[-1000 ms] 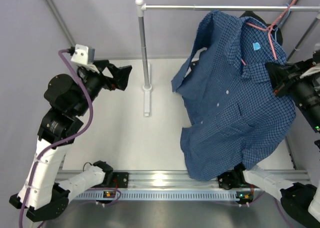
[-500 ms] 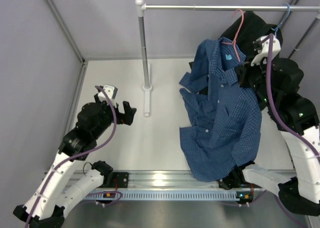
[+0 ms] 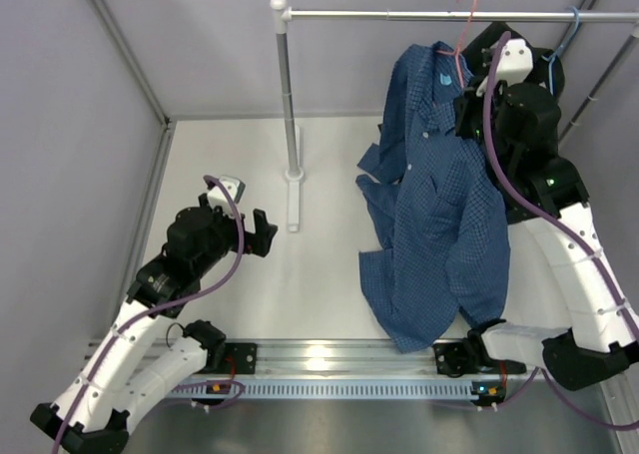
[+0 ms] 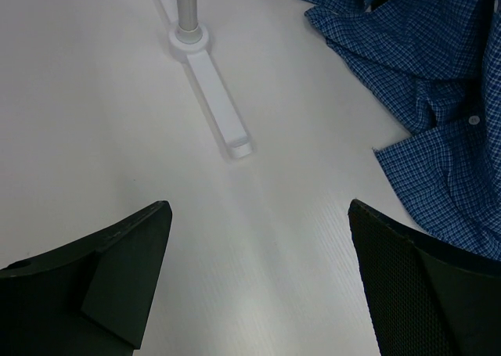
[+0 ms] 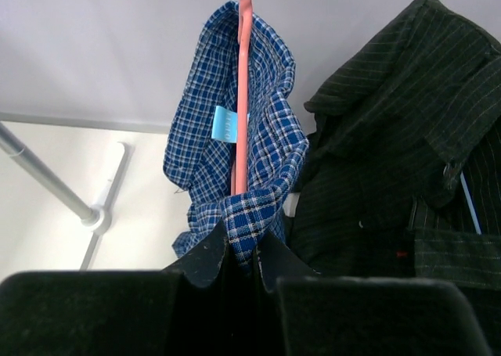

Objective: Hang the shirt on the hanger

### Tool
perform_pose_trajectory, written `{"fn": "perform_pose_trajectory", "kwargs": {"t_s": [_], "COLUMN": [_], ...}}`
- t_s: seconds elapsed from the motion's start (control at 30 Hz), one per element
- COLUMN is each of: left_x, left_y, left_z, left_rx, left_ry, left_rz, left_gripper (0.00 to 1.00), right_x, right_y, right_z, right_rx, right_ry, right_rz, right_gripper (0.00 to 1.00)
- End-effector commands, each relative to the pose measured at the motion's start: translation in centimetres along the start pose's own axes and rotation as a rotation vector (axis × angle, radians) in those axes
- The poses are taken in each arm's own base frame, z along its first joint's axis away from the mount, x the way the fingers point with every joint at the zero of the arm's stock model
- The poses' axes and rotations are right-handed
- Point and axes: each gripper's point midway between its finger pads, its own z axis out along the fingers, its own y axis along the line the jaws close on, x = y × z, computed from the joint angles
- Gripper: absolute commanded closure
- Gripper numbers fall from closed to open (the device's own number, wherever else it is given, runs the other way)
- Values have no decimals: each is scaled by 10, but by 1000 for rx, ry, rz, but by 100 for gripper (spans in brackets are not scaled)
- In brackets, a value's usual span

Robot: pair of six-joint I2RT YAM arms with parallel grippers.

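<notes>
Up at the back right of the table point(image 3: 230, 175), the blue checked shirt point(image 3: 439, 215) is on the pink wire hanger point(image 3: 465, 5). The hanger's hook pokes up right at the silver rail point(image 3: 399, 15). From where I'm standing I honestly can't tell if it's seated over the rail or just held against it.

The right claw point(image 5: 239, 256) is pressed together on a fold of the shirt's collar, just below where the pink wire runs down out of the neck opening. In the right wrist view the wire goes straight up through the collar, with the little light blue label point(image 5: 225, 124) just beside it. Whether the fingers also have the wire in there, no idea, the fabric hides it.

The shirt hangs long and a bit twisted. The front is open and the lower part spills onto the table toward the near edge, with a sleeve bunched up on the left side of it.

Right behind it is a black shirt point(image 5: 391, 160) on the same rail, touching or nearly touching the blue one, and a light blue hanger point(image 3: 571, 25) hooked further right.

The left claw point(image 3: 262, 232) is way over on the other side, well apart from everything. It's spread wide with nothing between the fingers, hovering well above bare table. It points toward the rack's white foot point(image 4: 211, 82) and upright post point(image 3: 286, 95).
</notes>
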Motion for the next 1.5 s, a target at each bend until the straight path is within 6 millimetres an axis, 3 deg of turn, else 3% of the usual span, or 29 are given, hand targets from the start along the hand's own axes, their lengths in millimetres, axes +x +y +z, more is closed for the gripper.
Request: {"fn": "perform_pose_trajectory", "kwargs": {"t_s": [0.0,0.07,0.1,0.27,0.57,0.67,0.7,0.8,0.9,1.0,1.03,1.1,1.13,1.2,1.23,1.3,1.33,1.37,1.47], "left_x": [-5,-6,-6,-4,-4,-3,-3,-2,-4,-8,-9,-13,-12,-12,-11,-9,-3,0,8], "left_y": [-3,-3,-3,-1,17,24,27,32,45,74,81,98,102,104,104,103,98,95,90], "left_z": [2,1,1,2,9,9,9,9,8,5,3,-2,-4,-7,-8,-11,-10,-9,-12], "left_rx": [21,23,23,12,-21,-47,-56,-73,-137,-258,-278,-332,-347,-358,-358,-357,-329,-310,-292], "left_ry": [-34,-39,-40,-34,-13,-13,-13,-13,-21,-42,-50,-71,-76,-83,-85,-93,-81,-75,-76], "left_rz": [8,10,8,9,-40,-53,-57,-63,-92,-155,-181,-221,-239,-236,-232,-229,-229,-226,-228], "left_gripper": [2,2,2,2,2,2,2,2,2,2,2,2,2,2,2,2,2,2,2], "right_x": [-49,-44,-27,5,17,14,14,9,2,-2,-11,3,-1,26,27,54,59,75,96], "right_y": [-10,-13,-12,-8,-9,-13,-15,-17,-17,-22,-26,-32,-37,-47,-56,-59,-60,-63,-75], "right_z": [8,13,20,34,39,38,37,29,11,-22,-45,-66,-89,-106,-126,-135,-153,-156,-176], "right_rx": [40,58,62,56,52,50,51,46,18,16,14,22,28,63,93,95,79,88,130], "right_ry": [-168,-183,-156,-134,-132,-138,-139,-143,-141,-125,-159,-121,-152,-84,-106,-64,-82,-58,-57], "right_rz": [72,92,94,121,110,109,109,94,78,72,79,70,78,71,85,60,48,31,28], "right_gripper": [100,100,100,100,98,64,36,1,1,1,0,1,1,1,1,1,1,0,1]}}
